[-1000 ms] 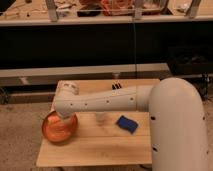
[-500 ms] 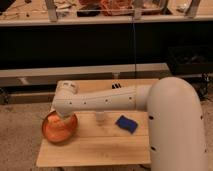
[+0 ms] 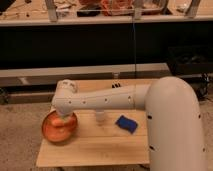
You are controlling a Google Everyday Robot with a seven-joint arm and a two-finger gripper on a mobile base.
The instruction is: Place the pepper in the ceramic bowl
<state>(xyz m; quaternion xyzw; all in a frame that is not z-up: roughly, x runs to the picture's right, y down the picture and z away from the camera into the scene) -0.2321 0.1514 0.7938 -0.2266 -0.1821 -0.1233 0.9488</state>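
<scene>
The ceramic bowl is round, glossy and orange-brown, and sits on the left end of a small wooden table. My white arm reaches from the right across the table, and its wrist bends down over the bowl. The gripper points down into the bowl, just above its inside. A small pale-orange lump, the pepper, shows right at the gripper's tip inside the bowl's rim. I cannot tell whether it is held or resting in the bowl.
A flat blue rectangular pad lies on the table's right half. A small white object stands mid-table under the arm. A dark shelf unit with a cluttered top stands behind the table. A dark box is at the right.
</scene>
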